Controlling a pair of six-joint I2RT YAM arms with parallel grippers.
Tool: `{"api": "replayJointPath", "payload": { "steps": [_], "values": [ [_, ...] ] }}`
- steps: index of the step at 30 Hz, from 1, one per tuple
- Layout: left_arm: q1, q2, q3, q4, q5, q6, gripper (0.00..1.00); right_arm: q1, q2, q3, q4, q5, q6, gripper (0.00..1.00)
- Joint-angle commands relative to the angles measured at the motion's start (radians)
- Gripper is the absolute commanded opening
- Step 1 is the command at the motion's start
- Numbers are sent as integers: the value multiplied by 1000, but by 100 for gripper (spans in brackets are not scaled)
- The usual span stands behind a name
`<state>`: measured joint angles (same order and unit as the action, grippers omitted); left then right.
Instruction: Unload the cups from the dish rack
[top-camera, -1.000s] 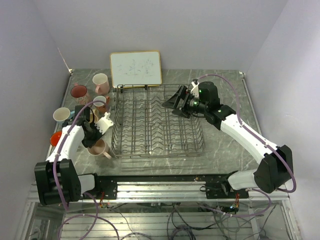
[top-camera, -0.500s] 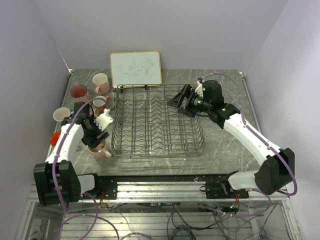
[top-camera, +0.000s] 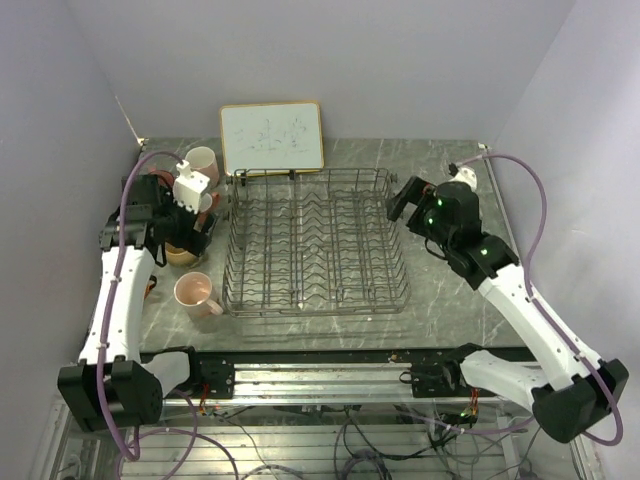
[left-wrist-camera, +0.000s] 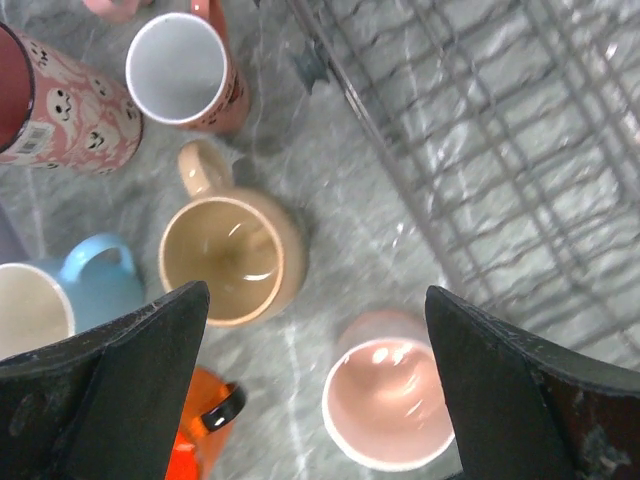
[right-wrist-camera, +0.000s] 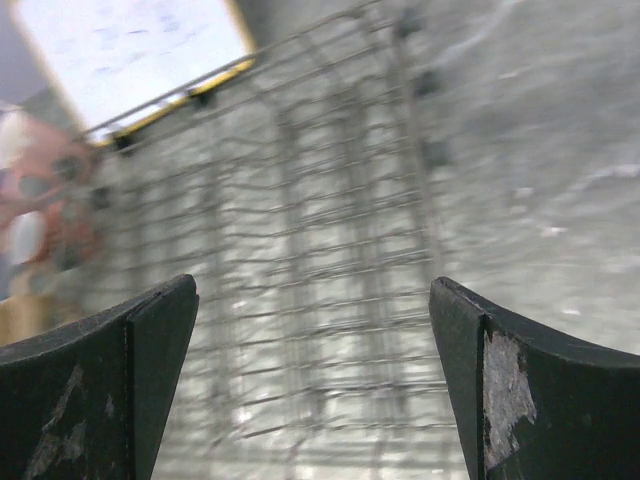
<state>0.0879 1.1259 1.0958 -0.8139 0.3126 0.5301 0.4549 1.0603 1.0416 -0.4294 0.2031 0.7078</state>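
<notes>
The gray stone table (top-camera: 450, 290) fills the middle of the top view. The big dark wire dish rack (top-camera: 315, 296) sits in the middle of it. A white board (top-camera: 272, 137) stands just behind the rack's upper left corner. The left arm (top-camera: 115, 290) reaches up the left side and the right arm (top-camera: 520, 300) reaches up the right side. The left gripper (left-wrist-camera: 315, 292) hangs over the cups, and its fingers (left-wrist-camera: 130, 390) are spread wide with nothing between them. The right gripper (right-wrist-camera: 312, 285) is near the rack's upper right corner, also spread wide and holding nothing, and its view is blurry. The cups that show all stand mouth up on the table, left of the rack. In the left wrist view the tan cup (left-wrist-camera: 232, 260) is in the middle left. The pink cup (left-wrist-camera: 388, 405) is at the bottom, close to the rack. The light blue cup (left-wrist-camera: 60, 300) is at the left edge, just beside the tan one. The orange cup (left-wrist-camera: 195, 445) peeks out at the bottom left. The salmon cup (left-wrist-camera: 185, 70) and a cup with little faces (left-wrist-camera: 65, 105) are at the upper left.
</notes>
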Motion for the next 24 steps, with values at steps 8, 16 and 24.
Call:
{"api": "replayJointPath", "payload": {
  "steps": [8,16,24],
  "values": [
    [-7,-163,-404,492,90,-293,100,-19,-147,-246,25,488,-342,100],
    [-7,-263,-607,807,69,-457,100,-90,-216,-372,137,489,-358,100],
    [-7,-364,-739,881,168,-327,100,-182,-331,-490,192,543,-390,100]
  ]
}}
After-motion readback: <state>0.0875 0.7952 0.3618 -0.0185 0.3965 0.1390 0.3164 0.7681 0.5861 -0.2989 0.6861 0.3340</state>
